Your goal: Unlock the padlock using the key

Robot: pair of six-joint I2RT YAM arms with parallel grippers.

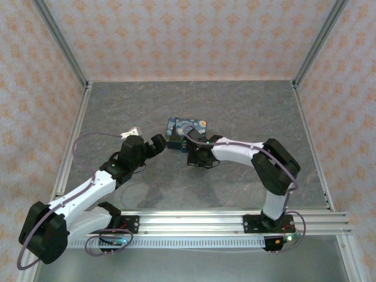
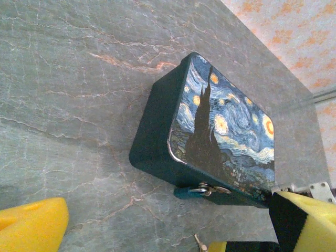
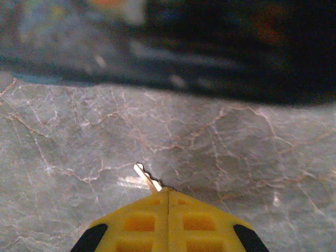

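Note:
The tiny teal padlock point(image 2: 189, 192) hangs by its pale metal shackle point(image 2: 211, 189) from the hasp on the near side of the starry-night box point(image 2: 220, 121), resting on the table. My left gripper point(image 2: 168, 231) is open, its yellow fingers point(image 2: 31, 226) spread wide just short of the box point(image 1: 187, 130) with nothing between them. My right gripper point(image 3: 168, 191) is shut on the key point(image 3: 147, 177), whose toothed blade sticks out past the fingertips, low over the table. The key tip point(image 2: 198, 242) lies a short way below the padlock, apart from it. From above, the right gripper point(image 1: 192, 155) sits at the box's front side.
Grey marble tabletop point(image 1: 235, 111) stretches open behind and to the right of the box. Patterned walls and metal corner posts point(image 1: 61, 41) enclose the cell. An aluminium rail point(image 1: 194, 223) carries both arm bases at the near edge.

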